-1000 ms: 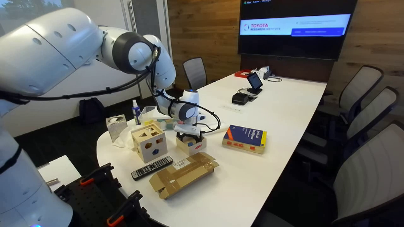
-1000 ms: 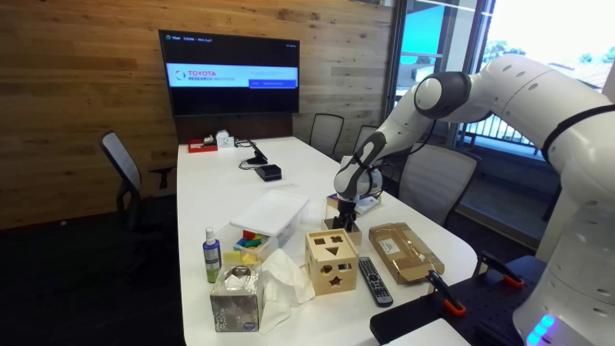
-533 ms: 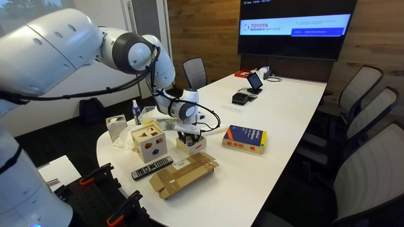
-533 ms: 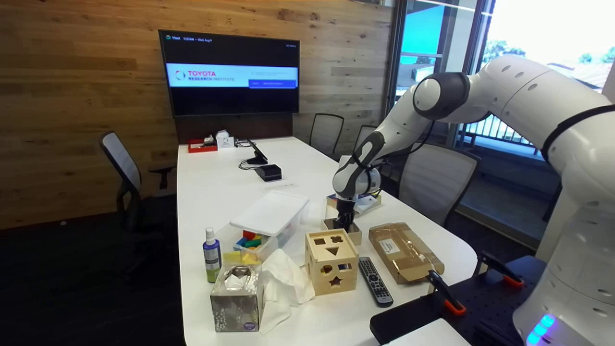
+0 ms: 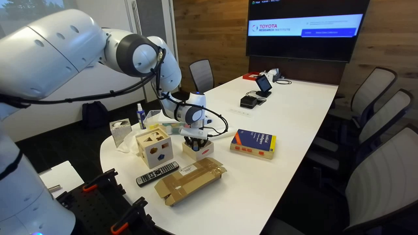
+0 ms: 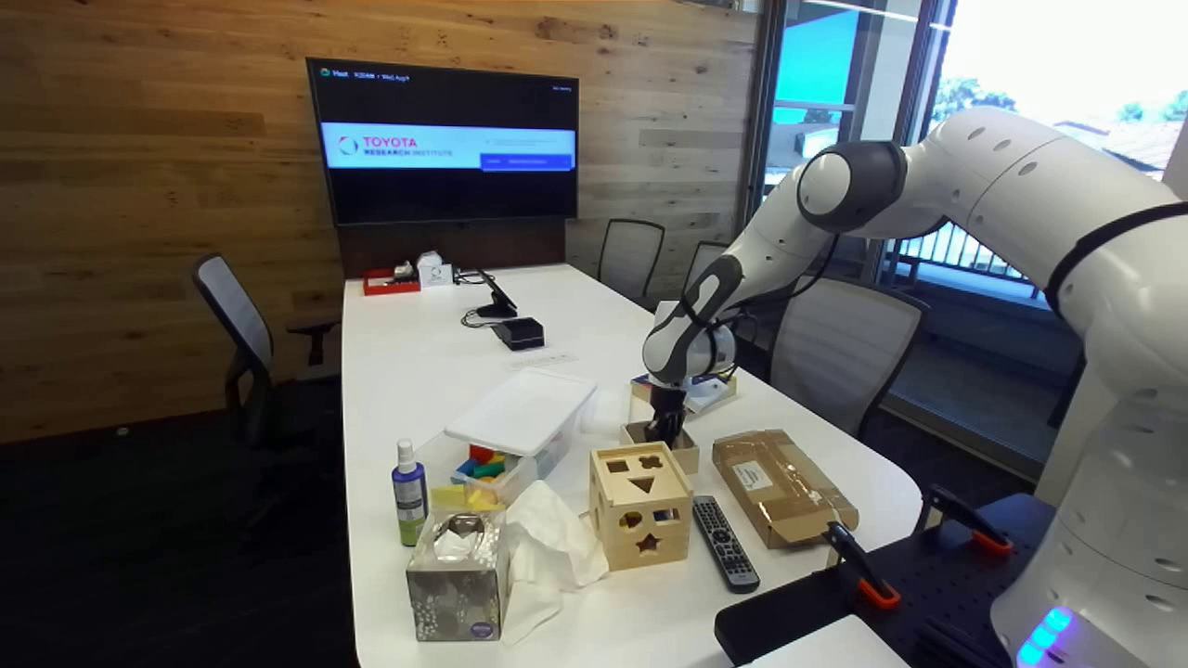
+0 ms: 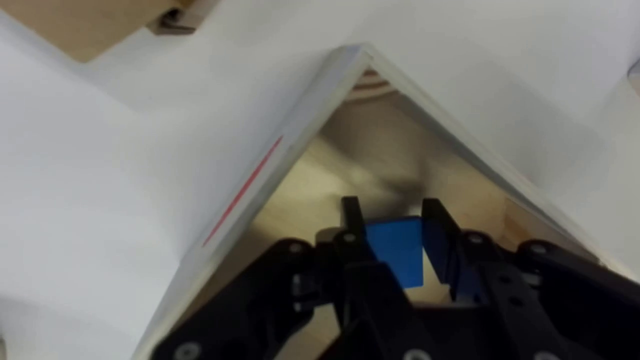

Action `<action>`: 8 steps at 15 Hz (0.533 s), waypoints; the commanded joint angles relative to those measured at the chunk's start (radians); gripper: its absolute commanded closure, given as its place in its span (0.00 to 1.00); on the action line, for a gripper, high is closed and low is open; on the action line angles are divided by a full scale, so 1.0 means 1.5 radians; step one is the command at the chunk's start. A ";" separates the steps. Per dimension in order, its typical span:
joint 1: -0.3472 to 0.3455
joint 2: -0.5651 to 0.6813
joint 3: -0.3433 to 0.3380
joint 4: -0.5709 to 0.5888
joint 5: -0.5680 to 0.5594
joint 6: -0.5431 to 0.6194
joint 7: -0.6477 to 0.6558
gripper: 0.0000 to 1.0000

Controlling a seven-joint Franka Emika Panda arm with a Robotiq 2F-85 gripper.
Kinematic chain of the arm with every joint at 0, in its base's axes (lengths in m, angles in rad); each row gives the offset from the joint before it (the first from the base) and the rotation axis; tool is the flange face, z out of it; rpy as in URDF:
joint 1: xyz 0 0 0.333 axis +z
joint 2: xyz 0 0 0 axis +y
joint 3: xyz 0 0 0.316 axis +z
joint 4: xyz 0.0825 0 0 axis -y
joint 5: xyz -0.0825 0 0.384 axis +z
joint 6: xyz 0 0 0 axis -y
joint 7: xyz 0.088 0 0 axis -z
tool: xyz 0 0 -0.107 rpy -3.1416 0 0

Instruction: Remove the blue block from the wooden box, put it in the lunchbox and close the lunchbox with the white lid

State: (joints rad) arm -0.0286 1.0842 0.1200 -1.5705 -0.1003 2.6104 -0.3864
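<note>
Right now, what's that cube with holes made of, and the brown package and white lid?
Cube: probably matte wood, pale tan with clean-cut holes. Brown package: cardboard, it seems, mostly dull and creased, with folded ends. White lid: likely smooth plastic, flat and evenly white.

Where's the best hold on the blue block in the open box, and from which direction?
Probably two opposite sides, coming straight down: the blue block shows straight edges, the open box walls it in, and the gripper has a finger on either side of it.

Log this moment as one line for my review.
pincer: closed on blue block | block: inside open-topped box | white lid: partly covering lunchbox
</note>
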 commanded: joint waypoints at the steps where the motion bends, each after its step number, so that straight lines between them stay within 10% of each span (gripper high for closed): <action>1: 0.002 -0.016 -0.003 0.004 -0.008 -0.018 0.011 0.91; 8: -0.006 -0.090 0.007 -0.034 -0.011 -0.026 -0.008 0.91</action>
State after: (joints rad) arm -0.0305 1.0361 0.1214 -1.5622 -0.1005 2.6096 -0.3890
